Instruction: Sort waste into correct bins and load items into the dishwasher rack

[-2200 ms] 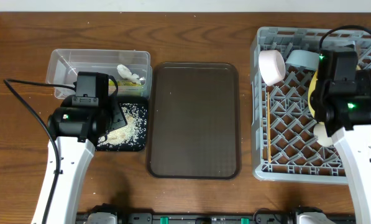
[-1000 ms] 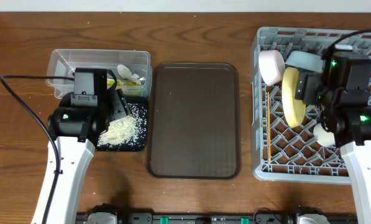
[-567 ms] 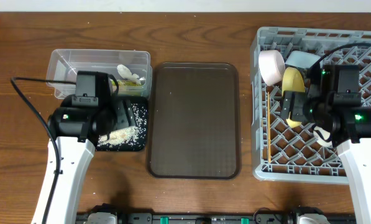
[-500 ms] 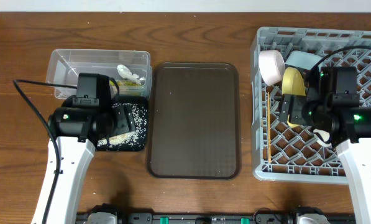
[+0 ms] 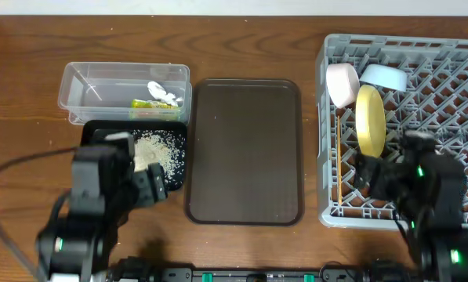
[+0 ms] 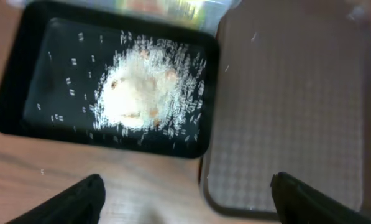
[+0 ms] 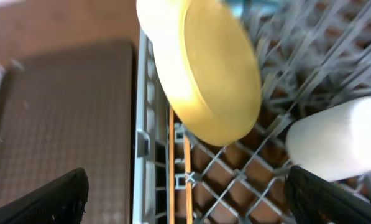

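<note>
The clear tub point(image 5: 100, 84) holds a green-and-yellow wrapper point(image 5: 150, 103) and white tissue point(image 5: 162, 91). In front of it, the black tray point(image 5: 92, 133) carries a heap of rice grains point(image 6: 148, 93). My left gripper point(image 6: 186, 199) hangs open above that tray. In the grey rack point(image 5: 453, 70) stand a yellow plate point(image 5: 370, 121) on edge, a pinkish bowl point(image 5: 342, 84) and a light blue bowl point(image 5: 384, 77). Two chopsticks point(image 7: 179, 174) lie on the lattice, with a pale cup point(image 7: 337, 146) to their right. My right gripper point(image 7: 186, 193) is open above the chopsticks, holding nothing.
The large brown serving tray point(image 5: 245, 149) lies bare between the bins and the rack. Both arms sit low at the front of the overhead view, the right one covering the rack's near corner. The rack's left wall point(image 7: 145, 124) runs beside the chopsticks.
Both arms have drawn back toward the near edge. The left gripper is still above the black tray. The right has let go of the yellow plate, which stands in the rack. Both jaws have widened.
</note>
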Controlling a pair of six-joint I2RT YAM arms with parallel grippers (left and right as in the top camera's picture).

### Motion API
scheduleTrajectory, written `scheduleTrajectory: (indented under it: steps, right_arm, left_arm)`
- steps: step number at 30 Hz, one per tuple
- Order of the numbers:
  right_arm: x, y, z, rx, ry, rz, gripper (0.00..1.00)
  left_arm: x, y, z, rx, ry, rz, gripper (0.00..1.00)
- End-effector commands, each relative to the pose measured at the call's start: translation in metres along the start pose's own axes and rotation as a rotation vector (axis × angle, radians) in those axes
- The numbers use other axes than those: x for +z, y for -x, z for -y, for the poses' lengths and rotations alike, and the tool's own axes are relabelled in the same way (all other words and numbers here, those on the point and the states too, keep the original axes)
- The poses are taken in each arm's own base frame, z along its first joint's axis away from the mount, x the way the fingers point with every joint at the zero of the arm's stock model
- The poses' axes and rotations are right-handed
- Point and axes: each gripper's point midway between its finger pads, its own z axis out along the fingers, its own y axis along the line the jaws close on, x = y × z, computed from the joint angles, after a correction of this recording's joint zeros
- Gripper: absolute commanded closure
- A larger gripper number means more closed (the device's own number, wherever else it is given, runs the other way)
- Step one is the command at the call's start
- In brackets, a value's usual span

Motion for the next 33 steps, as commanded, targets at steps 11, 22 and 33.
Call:
scheduleTrajectory:
  steps: [11,22,33]
  right_arm:
    - [-0.032,-0.008,0.011,0.021,-0.025,0.118,0.01]
    - [-0.031,-0.039,0.019,0.022,-0.058,-0.009,0.01]
    - [-0.032,-0.057,0.023,0.022,-0.076,-0.079,0.01]
  left_arm:
    - [-0.022,-0.001,0.001,0.011,-0.041,0.155,0.09]
    - [-0.022,-0.001,0.001,0.011,-0.041,0.155,0.09]
    - [-0.022,-0.001,0.001,0.011,-0.041,0.155,0.09]
